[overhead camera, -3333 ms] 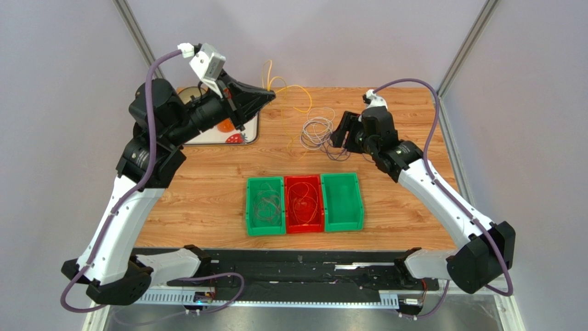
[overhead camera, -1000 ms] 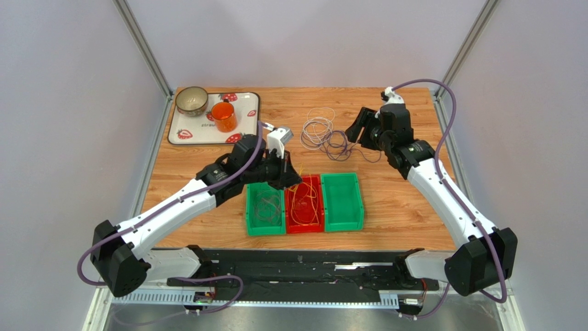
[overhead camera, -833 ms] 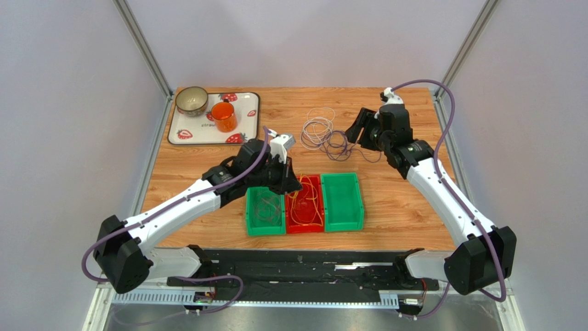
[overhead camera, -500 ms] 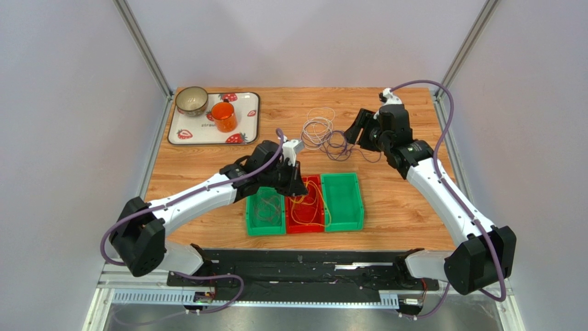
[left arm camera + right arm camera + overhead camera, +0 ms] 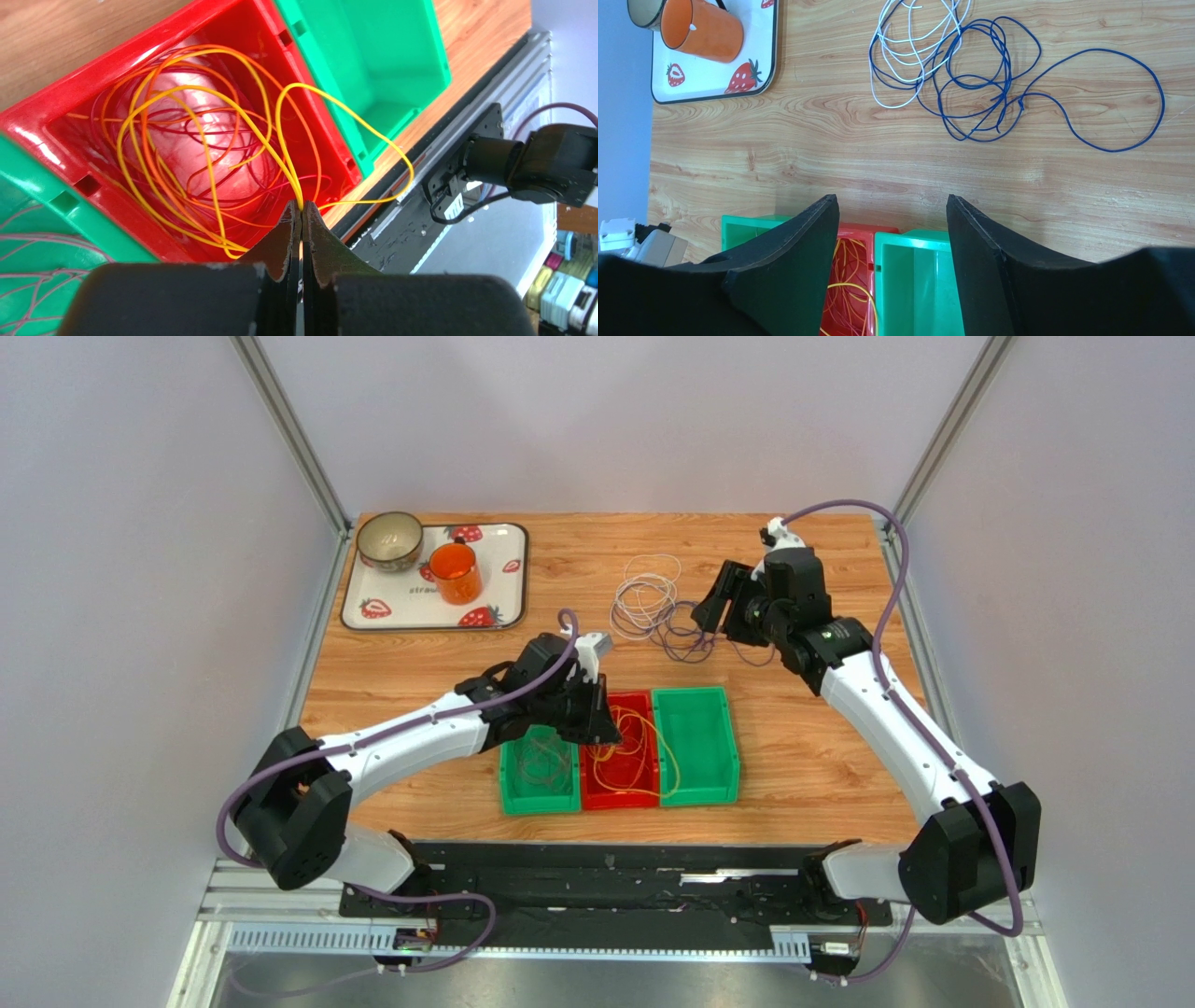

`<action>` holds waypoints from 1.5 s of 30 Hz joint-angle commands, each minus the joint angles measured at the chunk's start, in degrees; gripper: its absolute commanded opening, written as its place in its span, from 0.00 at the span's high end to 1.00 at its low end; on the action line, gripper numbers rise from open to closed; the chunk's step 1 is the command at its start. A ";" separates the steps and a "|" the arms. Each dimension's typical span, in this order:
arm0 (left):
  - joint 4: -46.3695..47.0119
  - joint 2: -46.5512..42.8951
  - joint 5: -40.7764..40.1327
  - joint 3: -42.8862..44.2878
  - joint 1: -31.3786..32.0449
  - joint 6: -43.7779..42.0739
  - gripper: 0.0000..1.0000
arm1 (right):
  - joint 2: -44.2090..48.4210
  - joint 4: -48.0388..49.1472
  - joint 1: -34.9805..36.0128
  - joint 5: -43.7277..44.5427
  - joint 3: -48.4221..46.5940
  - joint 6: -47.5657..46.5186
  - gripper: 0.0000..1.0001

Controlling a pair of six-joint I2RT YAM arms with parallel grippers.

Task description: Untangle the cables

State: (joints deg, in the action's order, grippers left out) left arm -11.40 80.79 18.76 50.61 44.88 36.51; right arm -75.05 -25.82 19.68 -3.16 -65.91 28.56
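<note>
Left gripper [image 5: 302, 210]: fingers pressed together, pinching a yellow cable [image 5: 279, 119] above the red bin [image 5: 619, 802]. The cable's loops hang into that bin among orange cables [image 5: 175, 150]. One loop arches past the rim, above the right green bin [image 5: 697, 742].

Right gripper [image 5: 892, 199]: fingers spread wide, holding nothing. It hovers over the table [image 5: 421, 658] at 3 o'clock of the loose cables.

Loose cables, at 1 o'clock of the bins: a white cable [image 5: 899, 106] and a blue cable [image 5: 980, 105], coiled flat on the wood and overlapping each other.

Left green bin [image 5: 539, 805]: touching the red bin's 9 o'clock side and holding a pink-grey cable [image 5: 28, 238].

Tray [image 5: 368, 609], at 10 o'clock of the bins: carries a bowl [image 5: 390, 541] and an orange cup [image 5: 453, 571].
</note>
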 commanded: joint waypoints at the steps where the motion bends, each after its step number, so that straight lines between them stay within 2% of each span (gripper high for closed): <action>1: -0.81 1.03 -3.12 0.71 -0.15 1.72 1.00 | -0.19 2.09 -0.35 -1.59 -0.54 -1.22 0.39; 4: -1.61 1.91 -2.86 1.94 -0.32 1.28 0.82 | -0.27 2.09 -0.35 -2.90 -0.62 -1.05 0.39; 5: -1.70 2.00 -2.77 2.21 -0.32 1.19 0.65 | -0.36 2.18 -0.35 -3.43 -0.71 -0.35 0.39; 8: -2.57 1.82 -2.77 3.61 -0.32 0.67 0.54 | -0.72 1.66 -0.35 -7.64 -0.71 1.50 0.41; 12: -6.17 0.69 -4.17 7.12 -0.32 -0.56 0.51 | -0.28 1.04 0.00 -14.84 1.04 4.84 0.43; 23: -24.89 -3.18 -15.94 16.36 -1.20 -6.62 0.48 | 7.10 -6.69 4.04 -18.28 7.81 3.52 0.48; 28: -27.26 -7.05 -17.00 16.62 -3.31 -9.08 0.48 | 7.72 -9.41 8.79 -17.94 10.98 3.52 0.51; 37: -34.38 -12.85 -18.68 18.65 -8.41 -12.77 0.48 | 6.58 -13.02 16.96 -11.44 12.30 2.82 0.52; 45: -39.58 -16.98 -26.06 18.65 -9.55 -17.17 0.49 | 2.02 -14.87 20.21 -8.18 11.77 2.12 0.57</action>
State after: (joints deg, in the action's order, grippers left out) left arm -47.51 66.19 -3.01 67.70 36.18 22.98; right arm -71.13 -40.05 38.50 -13.58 -53.47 31.66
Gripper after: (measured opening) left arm 0.519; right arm 0.455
